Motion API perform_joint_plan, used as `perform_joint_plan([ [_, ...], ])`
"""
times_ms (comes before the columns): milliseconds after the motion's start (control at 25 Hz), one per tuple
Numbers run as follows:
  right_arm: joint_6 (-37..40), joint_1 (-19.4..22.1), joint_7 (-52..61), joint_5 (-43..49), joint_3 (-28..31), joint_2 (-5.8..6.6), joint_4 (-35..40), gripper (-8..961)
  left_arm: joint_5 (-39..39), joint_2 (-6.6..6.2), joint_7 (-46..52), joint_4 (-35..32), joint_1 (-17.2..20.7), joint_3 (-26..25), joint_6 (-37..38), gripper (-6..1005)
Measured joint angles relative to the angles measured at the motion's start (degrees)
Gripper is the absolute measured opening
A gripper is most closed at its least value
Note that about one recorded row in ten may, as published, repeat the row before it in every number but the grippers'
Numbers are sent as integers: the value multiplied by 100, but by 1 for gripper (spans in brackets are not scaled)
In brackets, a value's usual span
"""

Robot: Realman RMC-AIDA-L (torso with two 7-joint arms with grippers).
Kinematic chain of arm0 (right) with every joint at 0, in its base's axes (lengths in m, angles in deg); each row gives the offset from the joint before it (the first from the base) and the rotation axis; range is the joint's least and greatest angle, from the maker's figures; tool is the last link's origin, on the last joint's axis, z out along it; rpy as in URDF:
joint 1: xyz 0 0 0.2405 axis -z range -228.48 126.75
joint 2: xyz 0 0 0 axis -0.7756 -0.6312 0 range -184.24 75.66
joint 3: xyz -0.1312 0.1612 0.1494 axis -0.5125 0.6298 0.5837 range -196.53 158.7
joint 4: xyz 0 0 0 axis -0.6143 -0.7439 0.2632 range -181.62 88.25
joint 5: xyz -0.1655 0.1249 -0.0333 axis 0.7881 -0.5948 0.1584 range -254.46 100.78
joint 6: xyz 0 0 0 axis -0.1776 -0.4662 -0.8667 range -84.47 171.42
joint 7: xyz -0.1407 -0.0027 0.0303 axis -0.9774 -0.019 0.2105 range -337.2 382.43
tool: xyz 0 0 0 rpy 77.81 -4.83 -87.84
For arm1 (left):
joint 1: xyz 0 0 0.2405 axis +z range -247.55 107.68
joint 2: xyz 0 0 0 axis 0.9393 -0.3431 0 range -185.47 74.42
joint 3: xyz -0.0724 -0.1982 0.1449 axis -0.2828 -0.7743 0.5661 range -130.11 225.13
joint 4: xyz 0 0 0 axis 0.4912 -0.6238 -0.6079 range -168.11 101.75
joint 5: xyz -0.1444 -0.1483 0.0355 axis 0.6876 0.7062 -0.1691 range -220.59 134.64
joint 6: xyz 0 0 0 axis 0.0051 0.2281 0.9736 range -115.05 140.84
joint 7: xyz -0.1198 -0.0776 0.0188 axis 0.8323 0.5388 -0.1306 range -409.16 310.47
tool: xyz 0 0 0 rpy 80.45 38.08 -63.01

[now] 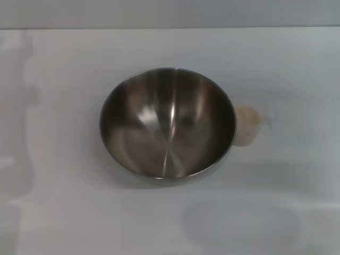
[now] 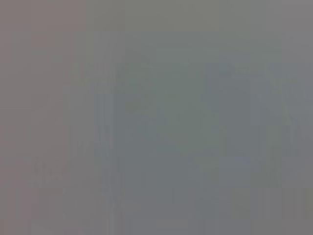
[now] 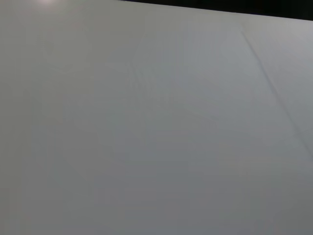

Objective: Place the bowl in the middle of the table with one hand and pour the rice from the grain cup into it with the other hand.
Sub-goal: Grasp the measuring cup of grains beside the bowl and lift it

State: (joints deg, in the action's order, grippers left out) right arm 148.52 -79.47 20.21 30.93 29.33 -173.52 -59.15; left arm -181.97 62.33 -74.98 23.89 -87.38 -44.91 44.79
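The large stainless-steel bowl [image 1: 167, 125] sits upright near the middle of the white table [image 1: 64, 212] in the head view, and its shiny inside looks empty. The small clear grain cup [image 1: 247, 126] stands right beside the bowl's right rim, partly hidden behind it, with pale rice [image 1: 245, 116] inside. Neither gripper shows in the head view. The left wrist view shows only a flat grey blur. The right wrist view shows mostly a bare white panel.
The table's far edge [image 1: 170, 27] runs along the top of the head view. The right wrist view shows a dark strip [image 3: 244, 6] past the white panel's edge.
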Motion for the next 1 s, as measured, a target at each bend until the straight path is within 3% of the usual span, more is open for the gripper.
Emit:
perform_joint_plan([
  [40, -5, 18, 0, 2, 0, -1, -30, 663, -614, -40, 1479, -510, 22, 178, 824, 545],
  [80, -17, 46, 1, 10, 0, -1, -73, 664, -614, -40, 1479, -510, 22, 178, 824, 545],
  [120, -34, 85, 1, 43, 0, -2, -143, 664, -958, -50, 2204, -734, 22, 183, 1120, 545],
  [160, -50, 119, 1, 75, 1, -2, -201, 664, -1791, -84, 3580, -1213, 10, 159, 1795, 545],
  [240, -147, 268, 0, 251, 0, -4, -435, 664, -2136, -125, 4098, -1423, -2, 156, 2114, 545],
  [320, -320, 431, -38, 439, -1, -11, -677, 664, -2636, -262, 4988, -1863, -37, 285, 2832, 545],
  [360, -609, 662, -67, 577, -13, -18, -996, 664, -2707, -390, 5419, -2225, -66, 522, 3364, 545],
  [600, -1073, 1250, -383, 588, -546, -25, -1777, 664, -2694, -432, 5514, -2504, -64, 628, 3661, 545],
  [760, -1220, 1986, -1254, 543, -1243, -32, -2724, 664, -2675, -484, 5479, -2745, -187, 637, 3680, 545],
  [1000, -1403, 2597, -1811, 452, -1763, -23, -3261, 665, -2665, -524, 5443, -2820, -253, 643, 3702, 545],
])
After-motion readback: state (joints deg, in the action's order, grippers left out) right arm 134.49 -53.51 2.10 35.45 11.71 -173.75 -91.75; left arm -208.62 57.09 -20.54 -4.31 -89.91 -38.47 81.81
